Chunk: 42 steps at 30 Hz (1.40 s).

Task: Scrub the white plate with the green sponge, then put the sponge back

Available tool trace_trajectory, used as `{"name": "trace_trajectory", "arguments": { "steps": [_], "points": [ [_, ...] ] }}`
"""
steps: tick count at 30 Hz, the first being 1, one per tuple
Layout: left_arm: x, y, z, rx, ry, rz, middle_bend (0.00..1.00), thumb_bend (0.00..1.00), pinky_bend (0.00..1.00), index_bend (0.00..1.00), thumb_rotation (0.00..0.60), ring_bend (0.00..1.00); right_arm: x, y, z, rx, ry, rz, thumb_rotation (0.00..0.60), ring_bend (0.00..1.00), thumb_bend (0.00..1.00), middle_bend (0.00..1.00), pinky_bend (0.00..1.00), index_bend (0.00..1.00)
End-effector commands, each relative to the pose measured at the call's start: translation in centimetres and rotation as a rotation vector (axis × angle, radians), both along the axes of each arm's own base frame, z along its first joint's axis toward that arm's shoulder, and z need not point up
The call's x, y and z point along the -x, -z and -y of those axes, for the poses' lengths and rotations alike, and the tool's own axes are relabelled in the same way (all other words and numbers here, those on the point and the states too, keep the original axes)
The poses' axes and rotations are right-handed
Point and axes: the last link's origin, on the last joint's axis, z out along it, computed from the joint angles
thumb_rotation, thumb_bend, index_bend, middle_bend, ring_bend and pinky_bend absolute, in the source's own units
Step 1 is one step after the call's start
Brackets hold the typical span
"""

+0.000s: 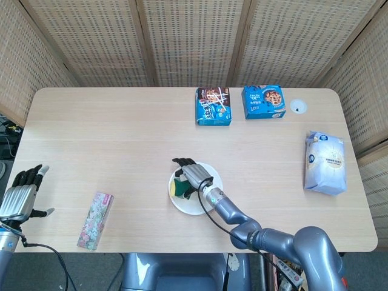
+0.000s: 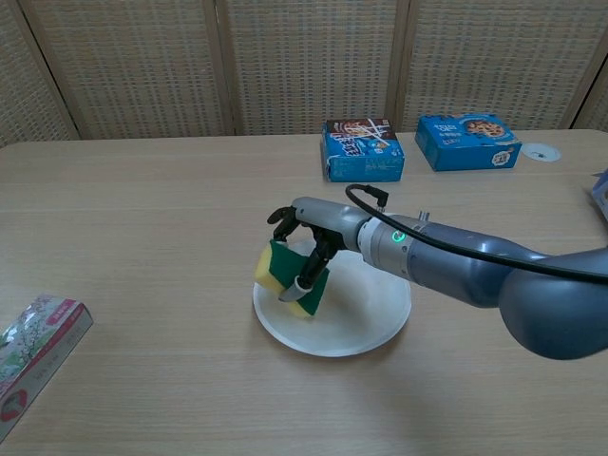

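The white plate (image 2: 356, 318) (image 1: 203, 205) lies on the table in front of me, near the middle. My right hand (image 2: 306, 239) (image 1: 191, 174) holds the green and yellow sponge (image 2: 283, 276) (image 1: 178, 188) between thumb and fingers, low over the plate's left rim. Whether the sponge's lower edge touches the plate I cannot tell. My left hand (image 1: 20, 194) hovers off the table's left edge with its fingers spread and nothing in it; the chest view does not show it.
A flowered box (image 1: 96, 220) (image 2: 33, 353) lies at the front left. Two blue cookie boxes (image 1: 213, 107) (image 1: 263, 101) stand at the back, with a small white disc (image 1: 297, 107) beside them. A white bag (image 1: 325, 162) lies at the right edge.
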Motion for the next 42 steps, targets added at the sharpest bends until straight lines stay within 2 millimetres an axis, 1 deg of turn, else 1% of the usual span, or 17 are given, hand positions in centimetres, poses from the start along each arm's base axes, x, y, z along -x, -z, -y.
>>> {"name": "trace_trajectory", "arguments": {
  "steps": [1,7,15,19,25,31,35,42],
  "points": [
    [0.0,0.0,0.0,0.000,-0.001,-0.001,0.00,0.00,0.00,0.00,0.600,0.00,0.7,0.4,0.0,-0.012,0.019,-0.007,0.600,0.00,0.42,0.04,0.00,0.65],
    [0.1,0.1,-0.1,0.004,-0.004,-0.001,0.00,0.00,0.00,0.00,0.600,0.00,1.7,0.9,0.2,-0.021,0.044,-0.026,0.600,0.00,0.42,0.04,0.00,0.66],
    [0.1,0.2,-0.1,0.009,-0.007,-0.002,0.00,0.00,0.00,0.00,0.600,0.00,2.3,1.3,0.2,-0.019,0.027,-0.056,0.600,0.00,0.42,0.04,0.00,0.66],
    [0.1,0.2,-0.1,0.009,-0.006,-0.002,0.00,0.00,0.00,0.00,0.600,0.00,1.6,0.8,0.2,-0.019,0.014,-0.021,0.600,0.00,0.42,0.03,0.00,0.66],
    [0.0,0.3,0.0,0.012,-0.001,-0.002,0.00,0.00,0.00,0.00,0.600,0.00,-0.3,-1.0,0.3,0.017,-0.050,0.045,0.600,0.00,0.42,0.03,0.00,0.66],
    [-0.1,0.2,0.1,0.012,0.001,0.000,0.00,0.00,0.00,0.00,0.600,0.00,-1.0,-2.2,0.5,0.020,-0.058,0.073,0.600,0.00,0.42,0.03,0.00,0.66],
    [-0.1,0.2,0.1,0.013,0.003,0.001,0.00,0.00,0.00,0.00,0.600,0.00,-0.5,-2.1,0.6,0.024,-0.047,0.052,0.600,0.00,0.42,0.03,0.00,0.66],
    [0.0,0.2,0.1,0.014,-0.001,0.000,0.00,0.00,0.00,0.00,0.600,0.00,1.8,-0.9,0.9,0.024,-0.011,-0.037,0.600,0.00,0.42,0.03,0.00,0.66]
  ]
}}
